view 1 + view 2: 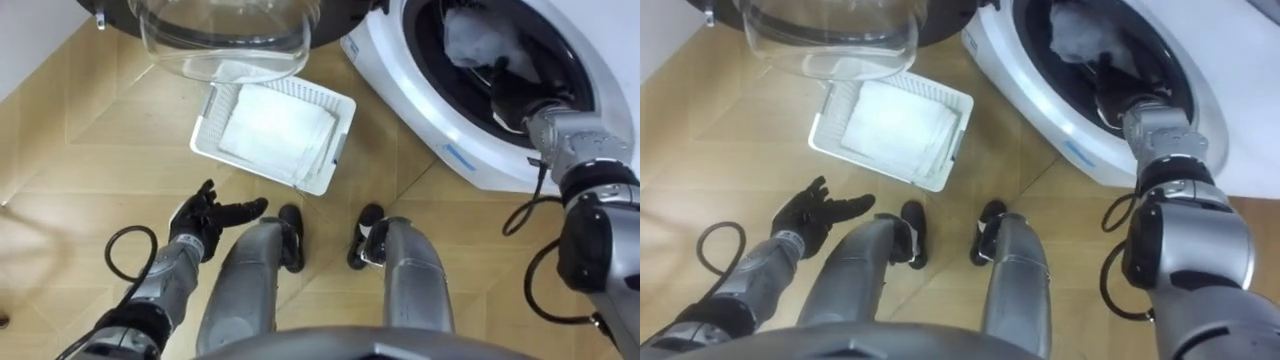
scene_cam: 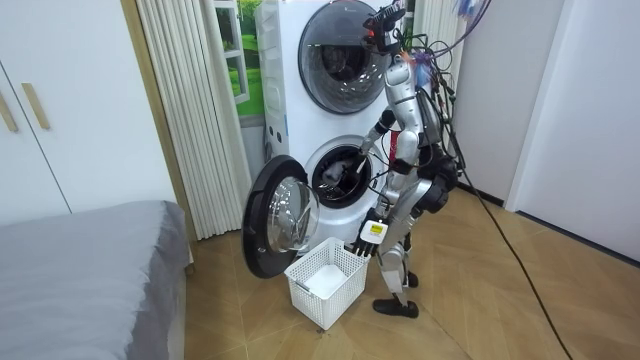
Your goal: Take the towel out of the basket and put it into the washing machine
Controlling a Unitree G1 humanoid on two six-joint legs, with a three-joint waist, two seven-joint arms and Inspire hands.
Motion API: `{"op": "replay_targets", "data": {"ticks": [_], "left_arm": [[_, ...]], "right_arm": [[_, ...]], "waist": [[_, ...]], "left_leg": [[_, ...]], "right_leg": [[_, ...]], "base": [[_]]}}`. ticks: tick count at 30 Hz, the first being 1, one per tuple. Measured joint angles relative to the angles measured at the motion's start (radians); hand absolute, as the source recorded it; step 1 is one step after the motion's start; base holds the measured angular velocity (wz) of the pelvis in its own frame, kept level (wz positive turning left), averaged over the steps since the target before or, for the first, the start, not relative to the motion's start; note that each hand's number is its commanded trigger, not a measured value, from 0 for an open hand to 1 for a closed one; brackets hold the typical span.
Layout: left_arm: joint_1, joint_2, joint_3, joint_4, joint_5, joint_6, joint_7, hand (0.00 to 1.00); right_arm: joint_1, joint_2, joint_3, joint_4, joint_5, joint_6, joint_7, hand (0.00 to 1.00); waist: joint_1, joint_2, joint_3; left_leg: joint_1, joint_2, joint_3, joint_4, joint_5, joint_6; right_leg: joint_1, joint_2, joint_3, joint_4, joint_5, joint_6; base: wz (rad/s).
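Crumpled pale towel (image 1: 468, 40) in drum (image 1: 560, 55); right hand hidden inside, grip unclear; left hand (image 1: 205, 218) open, empty.

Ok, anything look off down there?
Nothing stands out. A white towel lies flat in the basket, which sits upright on the floor; a pale cloth is inside the washer, its door open. No spill or damage shows.

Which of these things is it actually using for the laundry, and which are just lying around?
Job: washing machine, its open door, towel in the drum, basket, white cloth in it.
Lying about: bed, curtain, cupboard.
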Motion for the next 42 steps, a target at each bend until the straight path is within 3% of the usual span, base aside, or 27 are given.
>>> {"op": "replay_targets", "data": {"ticks": [5,11,17,22,25,29,35,39,42], "left_arm": [[0.005,-0.007,-0.002,-0.032,0.000,0.001,0.038,0.00],[-0.015,-0.013,-0.016,-0.043,0.020,-0.001,0.039,0.00],[-0.022,-0.024,-0.049,-0.030,0.037,0.001,0.026,0.00],[-0.014,-0.031,-0.050,0.022,0.046,0.004,0.003,0.00],[-0.014,-0.024,-0.060,0.062,0.083,0.004,0.002,0.00],[-0.013,-0.001,-0.068,0.127,0.179,0.002,0.010,0.00],[-0.013,0.023,-0.041,0.248,0.285,-0.012,0.021,0.00],[0.024,0.027,0.017,0.268,0.360,-0.023,0.038,0.00],[0.068,0.033,0.040,0.268,0.375,-0.023,0.049,0.00]], "right_arm": [[-0.004,0.000,-0.009,0.000,0.002,-0.032,-0.039,0.00],[0.000,0.000,-0.009,0.002,0.002,-0.039,-0.040,0.00],[0.017,0.001,-0.009,0.009,0.001,-0.065,-0.035,0.00],[0.092,0.002,0.018,0.006,-0.047,-0.110,0.002,0.00],[0.167,0.003,0.102,0.013,-0.097,-0.141,0.043,0.00],[0.259,0.027,0.171,0.075,-0.230,-0.147,0.109,0.00],[0.430,0.072,0.338,0.179,-0.639,-0.151,0.161,0.00],[0.525,0.077,0.362,0.192,-0.920,-0.152,0.177,0.00],[0.555,0.085,0.420,0.201,-1.086,-0.149,0.195,0.00]], "waist": [[-0.001,0.000,-0.0001],[-0.001,0.001,-0.0004],[0.027,0.013,0.0006],[0.051,0.035,0.0010],[0.049,0.040,0.0003],[0.054,0.040,0.0001],[0.062,0.050,-0.0057],[0.063,0.065,-0.0201],[0.068,0.064,-0.0267]], "left_leg": [[0.000,0.000,0.009,-0.001,-0.006,0.010],[0.008,0.001,0.021,-0.017,-0.004,0.013],[0.040,0.005,0.028,-0.039,-0.004,0.013],[0.097,0.016,0.025,-0.081,-0.001,0.008],[0.125,0.023,0.016,-0.107,0.002,0.002],[0.184,0.034,0.013,-0.156,0.010,-0.012],[0.309,0.034,0.011,-0.246,0.023,-0.033],[0.406,0.034,0.010,-0.310,0.030,-0.047],[0.489,0.035,0.014,-0.369,0.038,-0.060]], "right_leg": [[0.000,-0.001,0.005,-0.010,0.006,0.010],[0.003,-0.001,0.006,-0.019,0.011,0.015],[0.032,0.013,0.015,-0.048,0.019,0.017],[0.101,0.036,0.006,-0.110,0.040,0.019],[0.142,0.052,-0.006,-0.157,0.048,0.019],[0.211,0.080,-0.010,-0.238,0.069,0.017],[0.333,0.105,-0.007,-0.329,0.076,0.018],[0.429,0.120,-0.017,-0.389,0.080,0.017],[0.503,0.132,-0.011,-0.429,0.084,0.015]], "base": [[-0.04],[-0.04],[-0.05],[-0.06],[0.00],[-0.08],[-0.03],[-0.01],[-0.07]]}}
